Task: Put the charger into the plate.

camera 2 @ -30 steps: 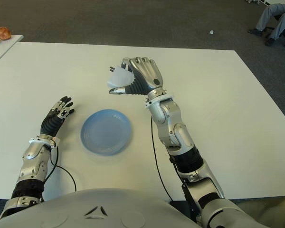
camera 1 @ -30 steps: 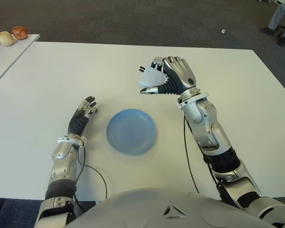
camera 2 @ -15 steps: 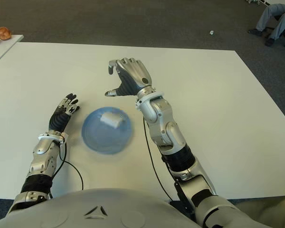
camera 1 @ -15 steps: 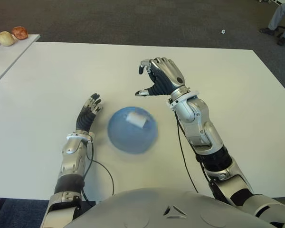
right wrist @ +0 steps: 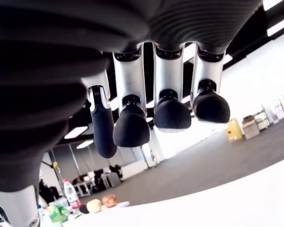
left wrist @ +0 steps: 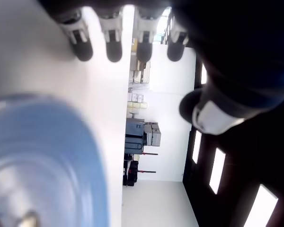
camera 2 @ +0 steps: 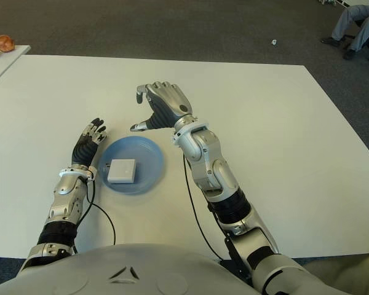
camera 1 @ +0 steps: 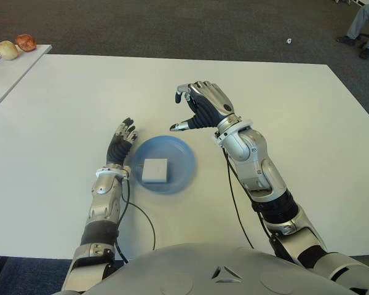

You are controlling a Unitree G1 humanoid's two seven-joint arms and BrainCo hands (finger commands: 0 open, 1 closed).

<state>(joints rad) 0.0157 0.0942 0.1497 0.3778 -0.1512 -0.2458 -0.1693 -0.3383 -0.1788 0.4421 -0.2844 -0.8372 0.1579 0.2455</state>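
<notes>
Charger (camera 1: 154,170), white and squarish, lies flat inside the blue plate (camera 1: 183,161), a little toward the plate's left side; nothing grips it. Plate sits on the white tabletop (camera 1: 307,129), close in front of the robot's torso. Right hand (camera 1: 202,106) is raised above the tabletop just beyond the plate's far right edge, palm down, fingers (right wrist: 130,128) slightly curled and together, holding nothing; thumb juts toward the plate. Left hand (camera 1: 121,142) shows just beside the plate's left rim, fingers (left wrist: 113,51) straight and apart, empty. Far left, a second table (camera 1: 3,74) carries a few small rounded items (camera 1: 24,42). At the upper right corner, a seated person's legs (camera 2: 350,24) on dark carpet.
</notes>
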